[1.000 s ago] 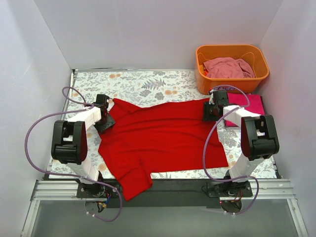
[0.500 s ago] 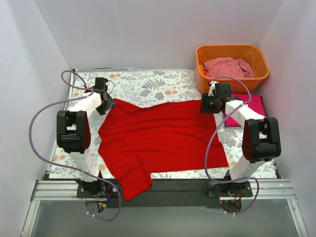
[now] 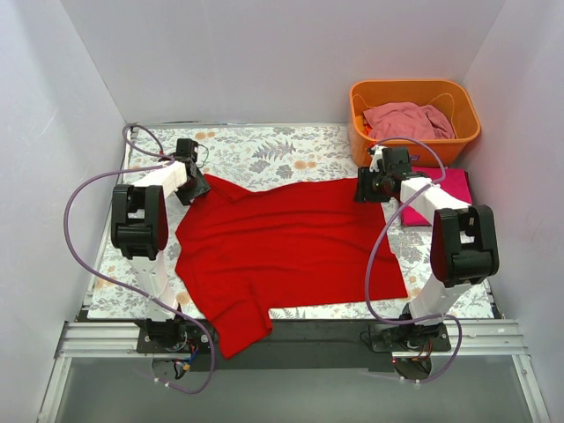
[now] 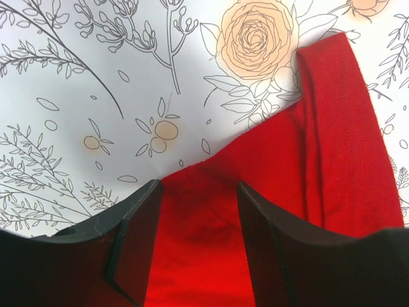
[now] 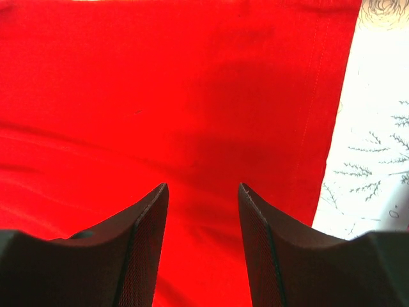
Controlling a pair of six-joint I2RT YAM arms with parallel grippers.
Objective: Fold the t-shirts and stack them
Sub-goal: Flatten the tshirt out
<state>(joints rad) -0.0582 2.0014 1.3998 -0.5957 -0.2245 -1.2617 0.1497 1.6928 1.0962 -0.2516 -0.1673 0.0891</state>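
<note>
**Red t-shirt** [image 3: 291,247]: lies spread across the middle of the overhead view on the floral table cover [image 3: 264,150]. It is mostly flat, with one sleeve trailing over the near edge at lower left. Not yet folded.

**Left gripper** [image 3: 189,182]: at the shirt's upper-left corner. Its fingers [image 4: 137,243] stand apart, and a broad stretch of red cloth lies between them, unpinched.

**Right gripper** [image 3: 370,187]: at the shirt's upper-right corner. Its fingers [image 5: 137,249] are also apart, over flat red cloth, with the hem running down the right of the wrist view.

**Magenta t-shirt** [image 3: 448,187]: folded flat at the right of the overhead view, just below the basket and partly behind the right arm.

**Pale pink t-shirt** [image 3: 407,121]: crumpled inside the orange basket [image 3: 414,85], upper right.

**Step in hand (a judgement):** taking both far corners for the first fold.

**Handling note:**
- The left gripper should close with the cloth still between the fingers.
- The right gripper needs an edge or a raised ridge to bite, so it should shift toward the hem.
- Both should close at matching points, or the fold line will skew.
- Lift low and evenly, since soft jersey sags and drags.
</note>
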